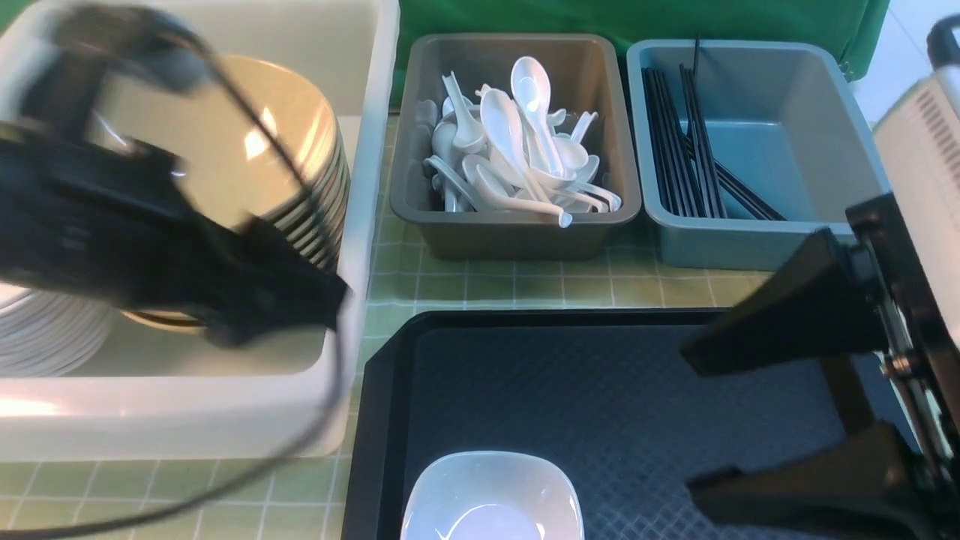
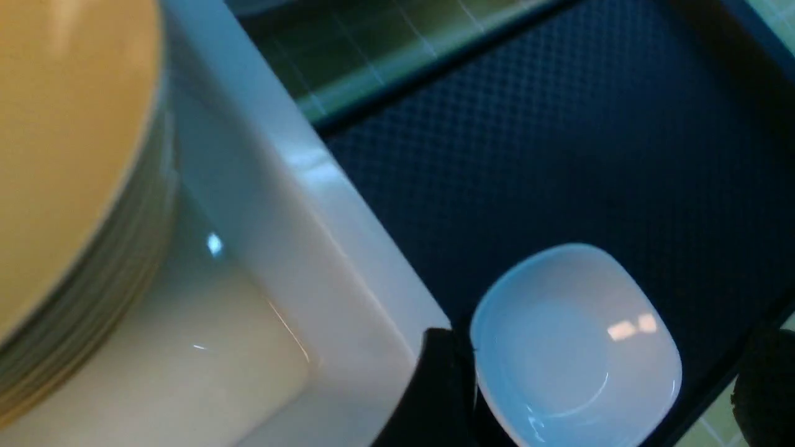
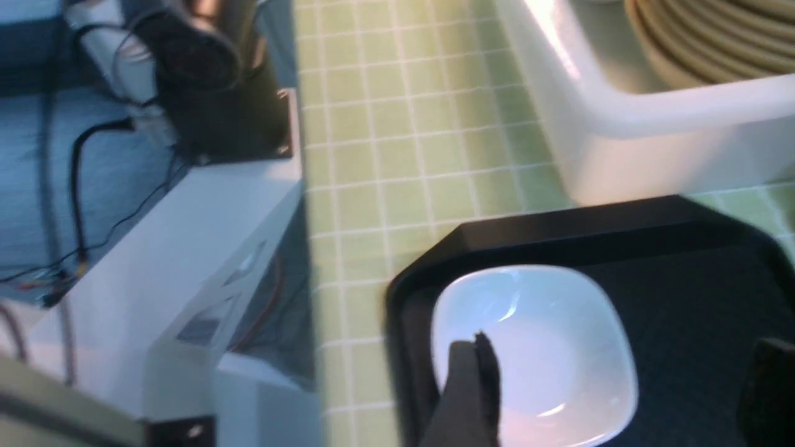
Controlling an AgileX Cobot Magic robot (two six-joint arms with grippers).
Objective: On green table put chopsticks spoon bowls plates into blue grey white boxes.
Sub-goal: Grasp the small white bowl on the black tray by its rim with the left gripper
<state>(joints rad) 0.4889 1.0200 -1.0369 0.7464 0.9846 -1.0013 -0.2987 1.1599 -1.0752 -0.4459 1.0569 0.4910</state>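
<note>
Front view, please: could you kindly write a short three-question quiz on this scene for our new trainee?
1. True or false: the white bowl lies on the black tray.
2. Which box holds the chopsticks? A grey, B blue, C white.
3. Fill in: the spoons lie in the ___ box.
Key: 1 true. 2 B, the blue box. 3 grey, the grey box.

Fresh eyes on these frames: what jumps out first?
A lone white bowl sits on the black tray at the near edge, with the right pincer open over the tray's right side. Behind, white spoons heap the grey box in the middle, and tan plates stack in the white box on the left.
</note>
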